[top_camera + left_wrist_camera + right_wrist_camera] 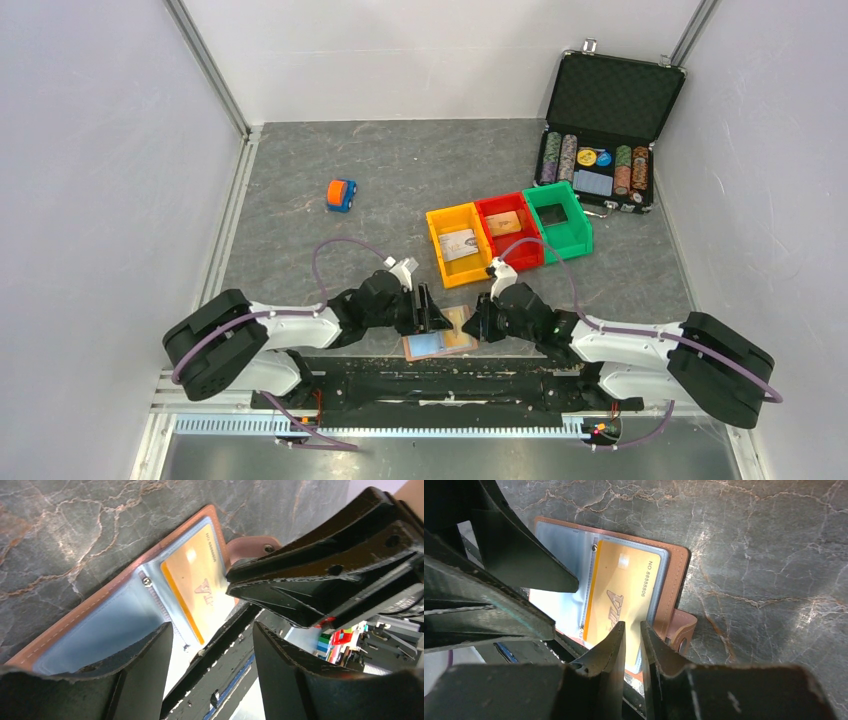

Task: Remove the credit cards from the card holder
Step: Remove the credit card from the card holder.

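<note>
Right claw (630,625): narrow, a thin gap between the tips. They are at the right long edge of the credit card (624,580); can't tell if it's actually pinched.

Left claw (212,630): wide open, holding nothing. One finger is over the empty blue-grey pocket on the holder's left page; contact unclear.

The card is yellow-orange and sits in the right-hand clear pocket. Its long axis is parallel to the riveted spine, with the number line along its right long edge.

Card holder (676,580): open flat, inside up, at the near edge of the bench (749,555) between the two claws. Strap tab (681,630) sticks out on the right side.
</note>
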